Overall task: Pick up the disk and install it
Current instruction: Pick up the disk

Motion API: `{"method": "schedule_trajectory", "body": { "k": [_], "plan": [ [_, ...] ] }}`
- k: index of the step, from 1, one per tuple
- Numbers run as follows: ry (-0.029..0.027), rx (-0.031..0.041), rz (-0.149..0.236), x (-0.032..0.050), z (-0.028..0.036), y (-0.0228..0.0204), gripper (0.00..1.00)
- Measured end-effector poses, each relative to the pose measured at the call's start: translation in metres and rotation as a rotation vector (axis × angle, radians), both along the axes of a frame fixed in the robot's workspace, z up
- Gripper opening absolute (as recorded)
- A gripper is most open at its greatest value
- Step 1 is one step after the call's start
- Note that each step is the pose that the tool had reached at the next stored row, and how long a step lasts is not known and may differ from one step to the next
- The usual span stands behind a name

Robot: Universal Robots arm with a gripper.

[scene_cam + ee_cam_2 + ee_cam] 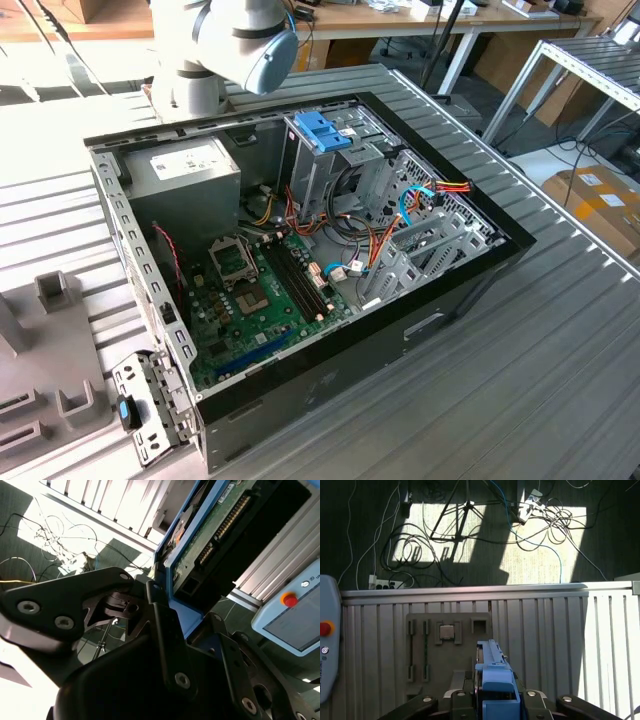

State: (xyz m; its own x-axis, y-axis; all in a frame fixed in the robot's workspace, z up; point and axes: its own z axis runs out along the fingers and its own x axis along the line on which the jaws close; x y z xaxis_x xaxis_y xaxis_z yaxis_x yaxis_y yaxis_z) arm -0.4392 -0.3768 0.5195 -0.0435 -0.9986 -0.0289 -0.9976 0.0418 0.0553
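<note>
Gripping the disk [492, 667] tight between the fingers [164, 625], holding it above the bench [570, 630]; done picking up, not yet installing into the computer case [330, 375].

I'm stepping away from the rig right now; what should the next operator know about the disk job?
Gripper: shut on the disk, clamping its light-blue carrier rails, as both wrist views show.
Disk: lifted, held off the grey fixture tray on the table.
Done: pickup.
Left: install; the disk is not yet in the open computer case.
</note>
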Motion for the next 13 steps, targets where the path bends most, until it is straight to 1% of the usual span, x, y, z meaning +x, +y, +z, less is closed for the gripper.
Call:
{"method": "schedule_trajectory", "body": {
  "k": [13],
  "plan": [
    [0.0, 0.0, 0.0, 0.0094, 0.0, 0.0, 0.37]
  ]
}}
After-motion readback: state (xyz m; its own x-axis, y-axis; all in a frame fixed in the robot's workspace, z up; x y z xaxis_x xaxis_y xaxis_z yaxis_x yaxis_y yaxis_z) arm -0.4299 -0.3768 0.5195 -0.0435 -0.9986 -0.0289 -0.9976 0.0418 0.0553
